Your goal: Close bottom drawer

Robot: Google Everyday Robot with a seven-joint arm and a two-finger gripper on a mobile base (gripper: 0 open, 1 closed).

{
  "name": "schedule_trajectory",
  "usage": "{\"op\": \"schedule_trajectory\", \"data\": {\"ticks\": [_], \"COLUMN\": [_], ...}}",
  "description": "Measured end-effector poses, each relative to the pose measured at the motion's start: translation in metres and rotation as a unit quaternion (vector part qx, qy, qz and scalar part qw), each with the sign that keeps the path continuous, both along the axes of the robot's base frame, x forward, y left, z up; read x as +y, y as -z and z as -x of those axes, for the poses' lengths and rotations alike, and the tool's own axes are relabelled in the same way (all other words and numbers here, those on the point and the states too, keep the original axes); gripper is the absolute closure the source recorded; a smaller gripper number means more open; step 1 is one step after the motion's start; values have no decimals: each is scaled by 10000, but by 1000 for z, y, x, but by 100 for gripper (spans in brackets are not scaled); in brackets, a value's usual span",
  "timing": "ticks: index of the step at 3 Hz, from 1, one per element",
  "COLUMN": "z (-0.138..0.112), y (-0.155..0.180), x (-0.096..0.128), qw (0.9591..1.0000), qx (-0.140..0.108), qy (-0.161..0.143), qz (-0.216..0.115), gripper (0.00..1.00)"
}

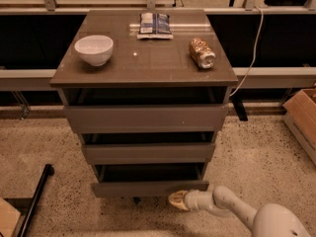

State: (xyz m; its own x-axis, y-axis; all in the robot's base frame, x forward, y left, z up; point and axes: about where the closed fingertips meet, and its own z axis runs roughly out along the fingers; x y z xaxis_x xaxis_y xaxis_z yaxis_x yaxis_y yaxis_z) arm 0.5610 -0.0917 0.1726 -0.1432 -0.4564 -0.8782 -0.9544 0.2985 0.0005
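The bottom drawer is the lowest of three grey-brown drawers in the cabinet. It stands out only a little, with a narrow dark gap of its box showing above its plain front strip. My gripper comes in from the lower right on a white arm. Its tan tip sits just below and in front of the right part of the drawer's front strip, at or very near it.
The cabinet top carries a white bowl, a snack packet and a can lying on its side. A cardboard box stands at the right. A black pole lies on the speckled floor at the lower left.
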Motion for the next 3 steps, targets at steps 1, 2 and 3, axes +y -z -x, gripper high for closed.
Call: {"op": "schedule_trajectory", "data": {"ticks": [1,2,3], "z": [-36,-60,-61], "y": [1,0,1], "x": [0,2,3], "qw": [9994,9987,9988], "qx": [-298,-466,-465], "qy": [144,173,169], "qz": [43,60,57], "gripper": [100,100,82]}}
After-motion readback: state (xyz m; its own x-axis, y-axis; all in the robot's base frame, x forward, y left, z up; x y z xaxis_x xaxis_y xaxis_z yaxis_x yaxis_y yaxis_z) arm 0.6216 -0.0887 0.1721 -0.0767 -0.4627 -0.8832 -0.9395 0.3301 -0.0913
